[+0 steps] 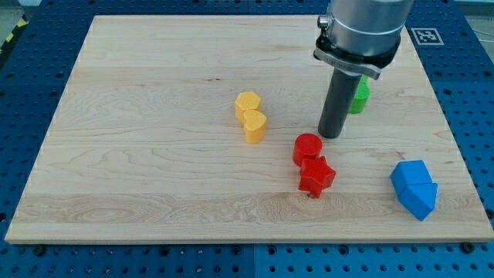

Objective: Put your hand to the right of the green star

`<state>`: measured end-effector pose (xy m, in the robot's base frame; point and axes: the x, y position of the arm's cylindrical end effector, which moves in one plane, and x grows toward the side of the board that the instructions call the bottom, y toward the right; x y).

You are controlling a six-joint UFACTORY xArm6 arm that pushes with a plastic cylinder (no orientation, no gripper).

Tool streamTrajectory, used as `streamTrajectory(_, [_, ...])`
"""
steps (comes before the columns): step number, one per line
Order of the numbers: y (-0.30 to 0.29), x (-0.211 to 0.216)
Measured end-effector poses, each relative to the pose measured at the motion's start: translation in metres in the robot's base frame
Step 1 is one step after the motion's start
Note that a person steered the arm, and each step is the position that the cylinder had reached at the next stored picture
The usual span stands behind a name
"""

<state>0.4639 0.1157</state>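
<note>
1. My tip (331, 136) rests on the wooden board (154, 154), just above the red cylinder (307, 147)
2. No jaws: a bare rod
3. Green star (360, 96) sits toward the view's upper right, partly hidden behind the rod

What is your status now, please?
My tip down on the board, left of and below the green block, not yet at its right. Green block half hidden behind the rod. Red blocks just below the tip.
</note>
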Motion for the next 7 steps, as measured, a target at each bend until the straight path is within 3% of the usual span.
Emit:
streamTrajectory(3, [-0.047,-0.044])
streamTrajectory(5, [-0.048,-0.044])
streamTrajectory(7, [-0.034,-0.093])
